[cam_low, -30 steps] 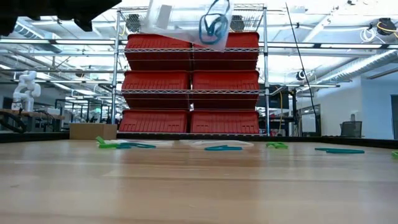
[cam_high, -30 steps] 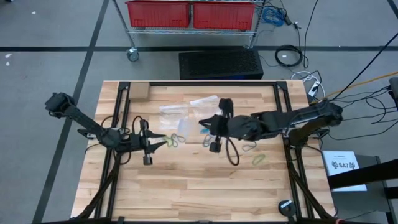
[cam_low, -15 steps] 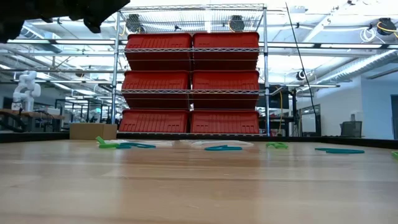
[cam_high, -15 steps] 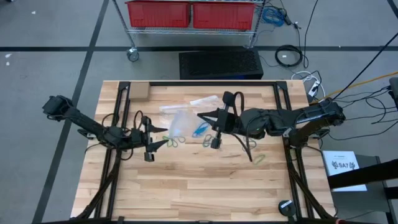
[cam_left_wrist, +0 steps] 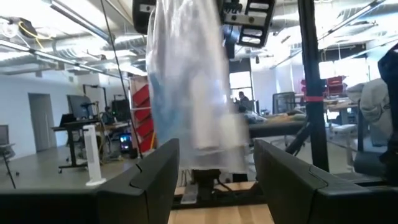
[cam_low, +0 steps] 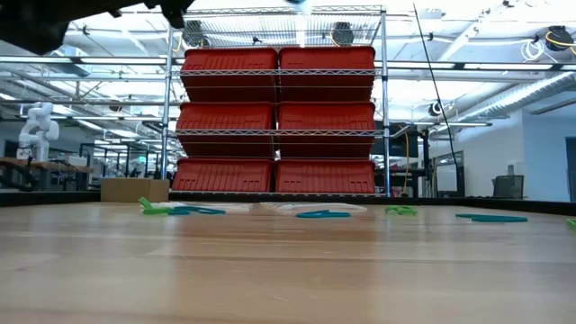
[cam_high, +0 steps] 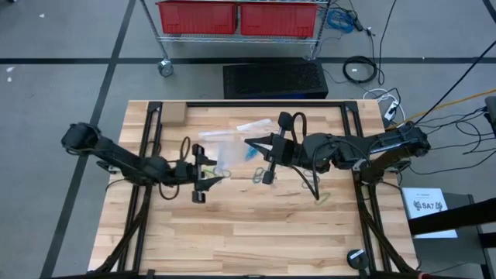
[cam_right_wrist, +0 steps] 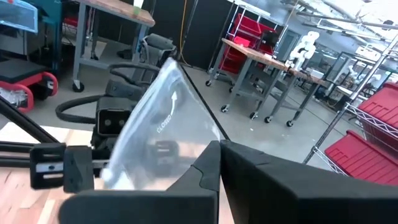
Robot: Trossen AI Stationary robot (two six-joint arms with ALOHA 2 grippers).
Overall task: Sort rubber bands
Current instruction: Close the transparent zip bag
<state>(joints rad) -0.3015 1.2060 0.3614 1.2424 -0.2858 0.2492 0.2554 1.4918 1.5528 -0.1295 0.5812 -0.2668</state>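
We're mid-sort: our right gripper [cam_high: 249,142], clenched on a clear plastic bag [cam_right_wrist: 163,134], holds it up over the table's twelve o'clock half, a touch of blue showing inside. Our left gripper [cam_high: 219,171] sits at about nine o'clock from it, fingers [cam_left_wrist: 283,180] partly open, with the bag hanging between them in the left wrist view. We judge this the bag-opening step: next we need the left to pinch the bag's free side so the mouth can part. Counting the rubber bands [cam_low: 324,214] along the far edge of the table [cam_high: 256,232] in the low view: we make out three green and roughly three teal, possibly more hidden. One bag aloft, at least two more lying flat.
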